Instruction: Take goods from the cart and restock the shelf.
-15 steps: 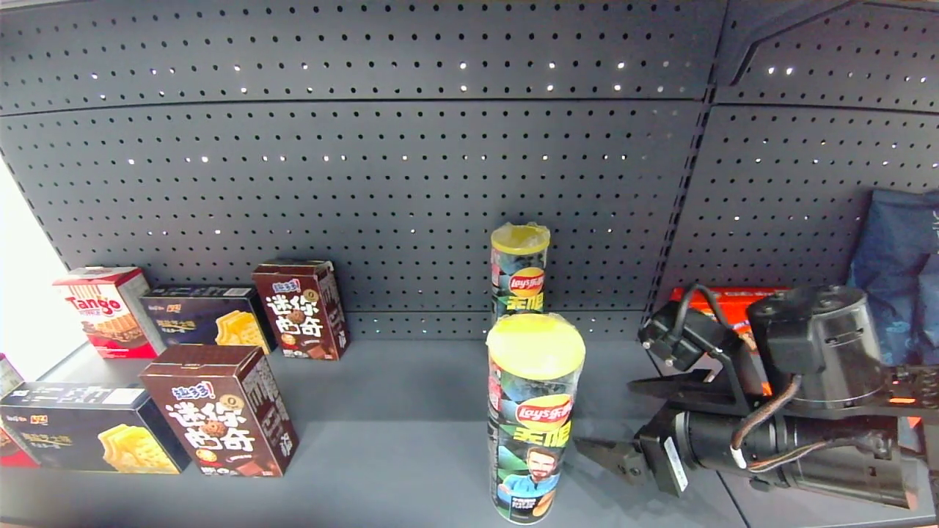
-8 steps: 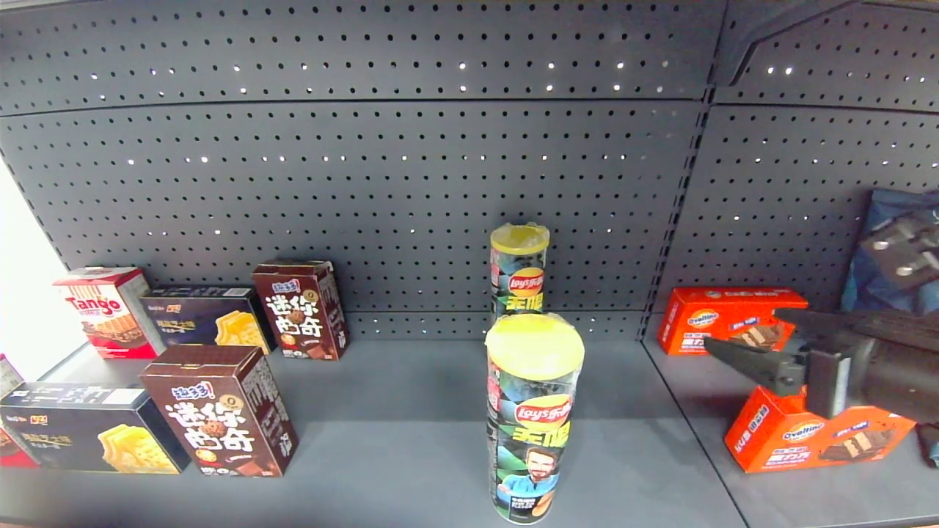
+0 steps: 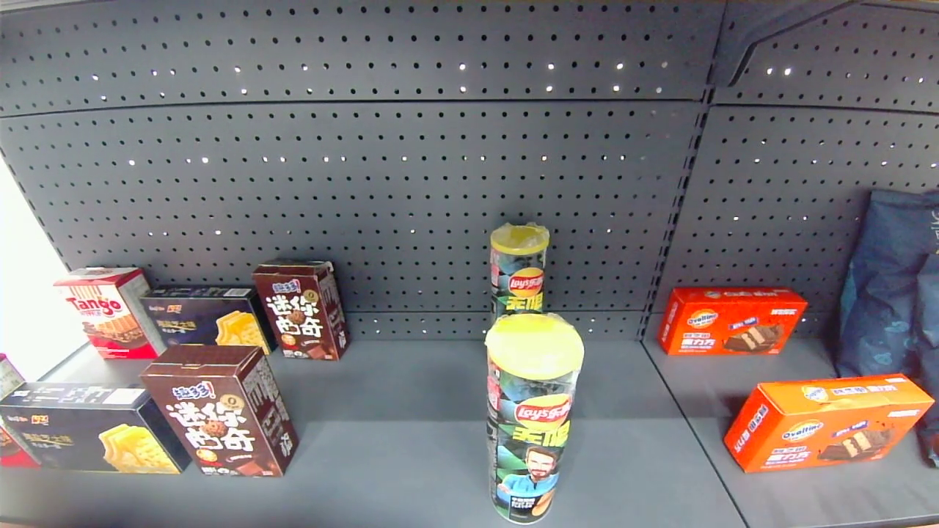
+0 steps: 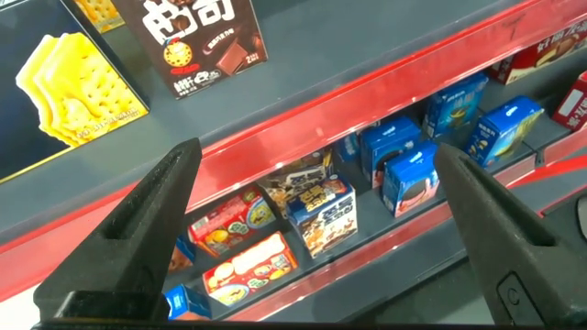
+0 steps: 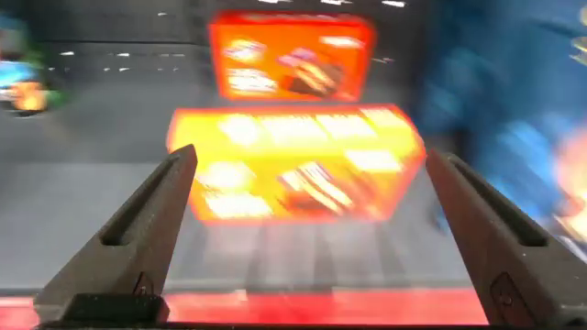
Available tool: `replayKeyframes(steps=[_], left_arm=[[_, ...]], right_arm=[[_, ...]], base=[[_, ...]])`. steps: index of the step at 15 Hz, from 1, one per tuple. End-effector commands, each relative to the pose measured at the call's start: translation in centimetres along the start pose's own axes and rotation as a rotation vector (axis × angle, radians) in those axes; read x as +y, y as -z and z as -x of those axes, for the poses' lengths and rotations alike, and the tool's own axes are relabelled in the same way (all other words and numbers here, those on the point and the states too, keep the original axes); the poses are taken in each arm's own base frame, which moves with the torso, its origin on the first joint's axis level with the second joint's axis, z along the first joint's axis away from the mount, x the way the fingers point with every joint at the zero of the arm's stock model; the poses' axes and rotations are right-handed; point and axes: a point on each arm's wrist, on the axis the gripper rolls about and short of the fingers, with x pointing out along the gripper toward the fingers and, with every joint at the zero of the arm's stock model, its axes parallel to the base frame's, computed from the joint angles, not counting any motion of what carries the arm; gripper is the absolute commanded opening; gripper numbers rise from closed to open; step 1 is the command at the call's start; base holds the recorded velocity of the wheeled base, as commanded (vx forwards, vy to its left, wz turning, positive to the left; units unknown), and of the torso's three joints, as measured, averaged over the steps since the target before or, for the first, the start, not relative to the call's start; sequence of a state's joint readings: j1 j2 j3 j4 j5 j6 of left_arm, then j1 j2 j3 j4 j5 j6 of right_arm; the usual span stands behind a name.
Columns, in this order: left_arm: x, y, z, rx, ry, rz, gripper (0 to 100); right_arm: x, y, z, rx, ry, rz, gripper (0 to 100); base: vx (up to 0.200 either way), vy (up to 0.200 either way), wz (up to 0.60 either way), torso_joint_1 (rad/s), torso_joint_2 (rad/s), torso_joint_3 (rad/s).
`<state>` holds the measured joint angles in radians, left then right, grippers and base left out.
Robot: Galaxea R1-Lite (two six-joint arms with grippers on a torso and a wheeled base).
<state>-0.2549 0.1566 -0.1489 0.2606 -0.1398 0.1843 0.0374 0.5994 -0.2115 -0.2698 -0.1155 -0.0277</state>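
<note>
Two yellow-lidded chip cans stand mid-shelf, the front can near the edge and the back can against the pegboard. To their right lie a front orange box and a back orange box. My right gripper is open and empty, level with the shelf's red edge and facing the front orange box, with the back orange box beyond. My left gripper is open and empty, below the shelf edge, under a brown cookie box.
Brown cookie boxes, dark biscuit boxes and a red wafer box fill the shelf's left part. Dark blue bags stand at the far right. Bare shelf lies between the brown boxes and the cans. A lower shelf holds blue cartons.
My right arm has drawn back to the right and out of the head view, away from the front chip can. Both orange boxes now show in full.
</note>
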Motion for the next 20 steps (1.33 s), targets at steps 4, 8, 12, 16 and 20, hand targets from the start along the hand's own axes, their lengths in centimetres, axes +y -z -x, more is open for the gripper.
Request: replayKeyframes(steps=[4,8,12,16,20], left_arm=[[0.0,0.0,0.0,0.006,0.005,0.000,100],[0.0,0.0,0.0,0.003,0.018,-0.002,100],[0.0,0.0,0.0,-0.006,0.029,0.017,100],[-0.1,0.1,0.2,-0.021,0.012,0.081,100],[0.0,0.1,0.1,0.018,-0.207,0.115,100]], right_arm=[[-0.3,8.2,4.9,-0.098,0.049,0.025,100],[-0.2,8.6,6.0,-0.139,-0.042,0.011,100],[0.1,9.3,5.7,-0.116,-0.129,-0.015,100],[-0.1,9.3,5.6,-0.117,-0.051,-0.077,100],[-0.1,9.3,5.6,-0.117,-0.051,-0.077,100]], base=[[0.000,0.000,0.00,0.000,0.00,0.000],[0.000,0.000,0.00,0.000,0.00,0.000],[0.000,0.000,0.00,0.000,0.00,0.000],[0.000,0.000,0.00,0.000,0.00,0.000],[0.000,0.000,0.00,0.000,0.00,0.000]])
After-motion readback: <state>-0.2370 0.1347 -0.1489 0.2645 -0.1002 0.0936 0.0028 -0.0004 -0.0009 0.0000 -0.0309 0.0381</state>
